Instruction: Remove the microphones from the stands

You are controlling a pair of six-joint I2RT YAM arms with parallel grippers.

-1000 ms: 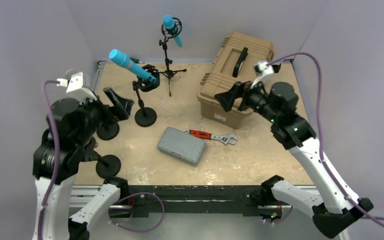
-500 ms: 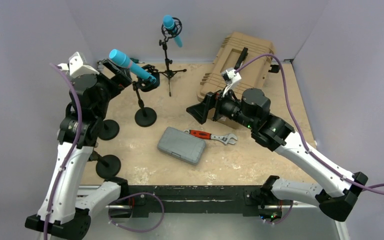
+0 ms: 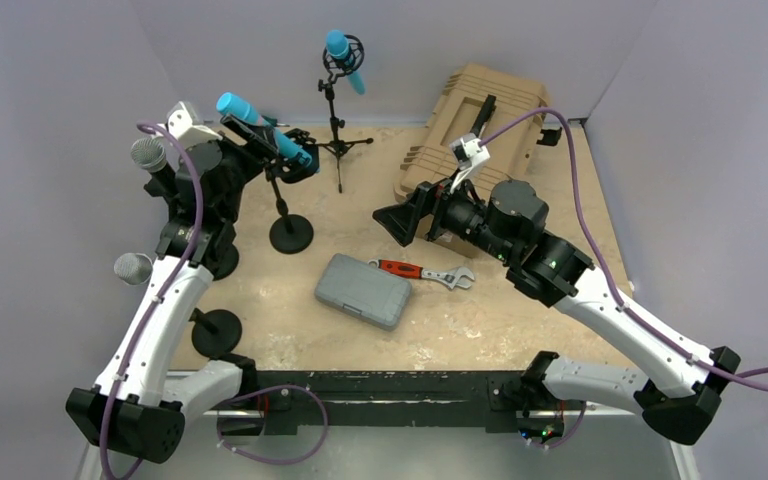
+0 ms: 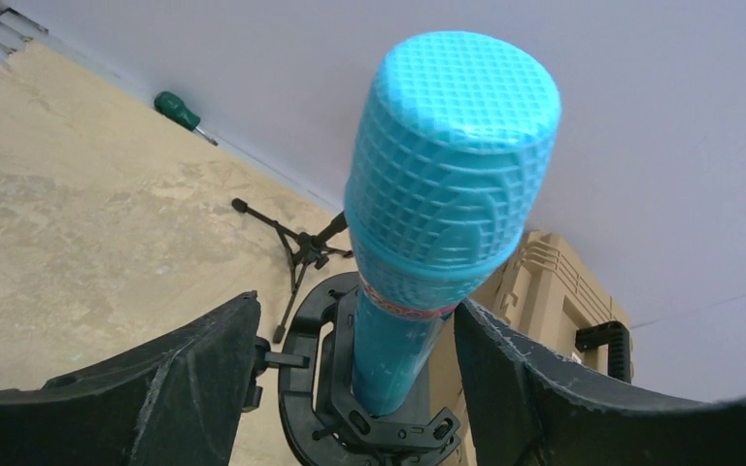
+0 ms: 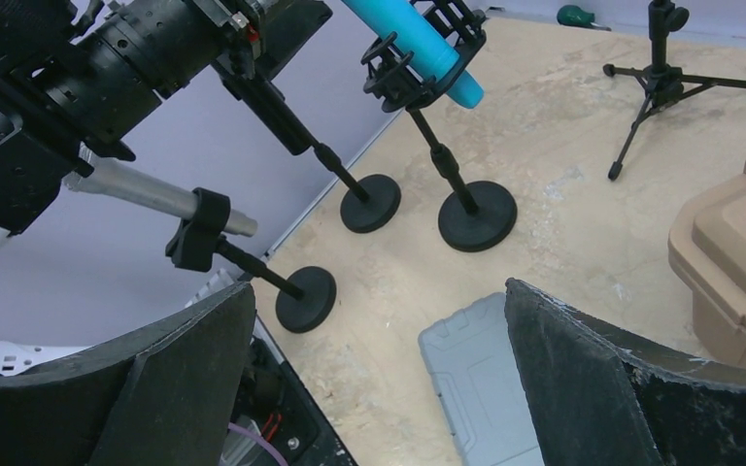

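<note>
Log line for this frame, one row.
phase: pre-grasp | left gripper: open, straddling near blue microphone | microphone: seated in stand clip | right gripper: open, holding nothing

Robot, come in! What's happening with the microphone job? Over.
Left gripper open, straddling near blue microphone. Microphone seated in stand clip. Right gripper open, empty. Nothing blocking it.

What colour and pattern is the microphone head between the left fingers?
The turquoise microphone head has a raised grid pattern; left wrist view shows it best.
</note>
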